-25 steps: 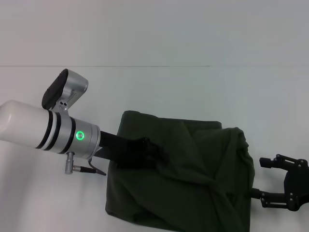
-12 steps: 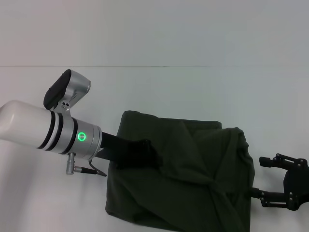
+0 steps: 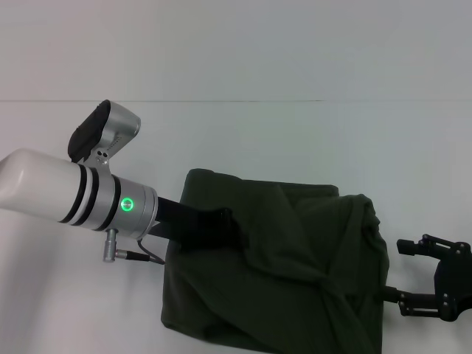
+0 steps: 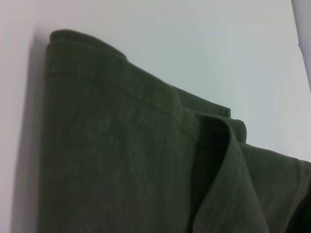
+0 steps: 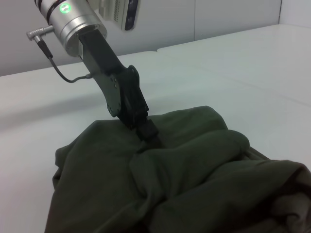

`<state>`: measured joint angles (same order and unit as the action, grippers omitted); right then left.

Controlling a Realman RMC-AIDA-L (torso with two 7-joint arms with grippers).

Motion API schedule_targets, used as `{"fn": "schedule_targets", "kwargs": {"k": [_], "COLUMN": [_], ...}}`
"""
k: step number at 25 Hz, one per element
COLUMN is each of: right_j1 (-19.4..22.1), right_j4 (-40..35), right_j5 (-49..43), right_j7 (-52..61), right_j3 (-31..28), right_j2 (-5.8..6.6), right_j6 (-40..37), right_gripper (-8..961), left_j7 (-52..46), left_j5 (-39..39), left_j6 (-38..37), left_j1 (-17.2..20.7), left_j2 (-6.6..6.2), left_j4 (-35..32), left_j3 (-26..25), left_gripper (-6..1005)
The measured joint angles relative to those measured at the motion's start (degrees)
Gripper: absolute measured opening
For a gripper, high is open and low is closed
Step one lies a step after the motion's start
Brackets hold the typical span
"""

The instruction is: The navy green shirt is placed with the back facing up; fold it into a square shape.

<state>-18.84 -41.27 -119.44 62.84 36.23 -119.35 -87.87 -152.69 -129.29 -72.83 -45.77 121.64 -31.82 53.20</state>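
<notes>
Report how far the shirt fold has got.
Done: the navy green shirt is already gathered into a rough, bunched block on the table.
In hand: the left gripper is down on the cloth in the middle, its tips buried in a fold.
Left: wrinkles and a raised flap must be flattened into a neat square. The right gripper waits open beside the shirt.

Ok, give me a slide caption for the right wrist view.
Left gripper pressed into the bunched dark olive-green cloth shirt on the white table.

surface: plain white table, matte
seam: thin dark line running across the tabletop, far side
backdrop: pale grey wall behind table
</notes>
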Motion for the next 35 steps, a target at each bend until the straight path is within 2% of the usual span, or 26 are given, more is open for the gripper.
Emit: {"fn": "schedule_targets", "kwargs": {"k": [11, 19, 26, 35], "right_j1": [0.0, 0.1, 0.1, 0.7], "right_j4": [0.3, 0.3, 0.3, 0.0], "right_j5": [0.0, 0.0, 0.0, -0.1], "right_j7": [0.0, 0.0, 0.0, 0.0], "right_j3": [-0.5, -0.5, -0.6, -0.6], "right_j2": [0.00, 0.00, 0.00, 0.00], "right_j6": [0.1, 0.2, 0.3, 0.2], "right_gripper": [912, 912, 911, 911], "left_j7": [1.0, 4.1, 7.3, 14.5], "left_j5": [2.7, 11.8, 19.6, 31.7], "left_j6": [-1.2, -1.4, -1.4, -0.6], "left_j1": [0.0, 0.6, 0.5, -2.4], "left_j2": [0.00, 0.66, 2.11, 2.87], "left_j4": [-0.6, 0.2, 1.3, 7.6], "left_j3": [-0.4, -0.5, -0.5, -0.1], "left_gripper": [47, 46, 49, 53]}}
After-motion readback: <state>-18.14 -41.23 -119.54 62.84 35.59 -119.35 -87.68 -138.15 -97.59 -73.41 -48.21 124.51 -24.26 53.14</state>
